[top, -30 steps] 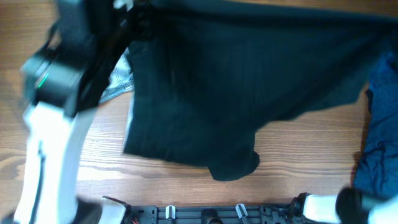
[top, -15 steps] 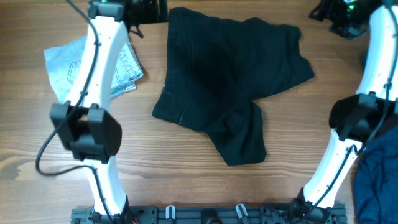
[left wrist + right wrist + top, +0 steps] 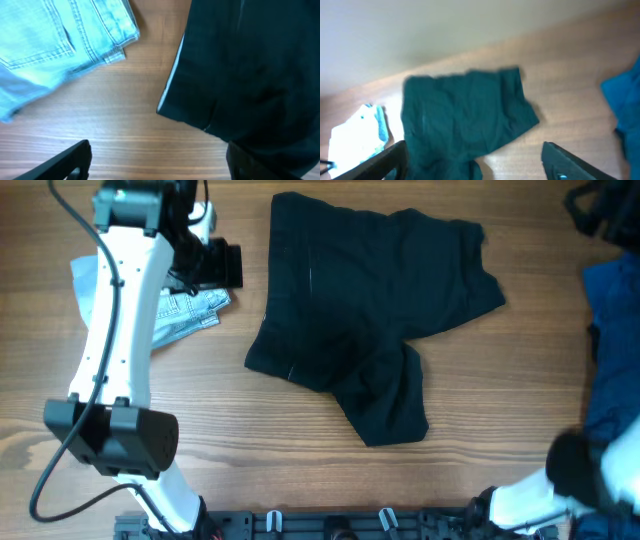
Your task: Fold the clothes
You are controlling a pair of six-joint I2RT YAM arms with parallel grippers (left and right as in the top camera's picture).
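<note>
Wooden desk [image 3: 300, 480] bears the black shorts [image 3: 370, 310] spread, one leg crumpled, seemingly unfolded; folding lies ahead. Left end effector [image 3: 157, 150] and right end effector [image 3: 474, 147] gape apart, empty.

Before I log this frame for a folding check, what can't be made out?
Blue cloth: overhead, cut by the right edge.
Pale denim: overhead, partly under the left arm.
Black garment: details lost in dark fabric; right wrist view blurred.
</note>
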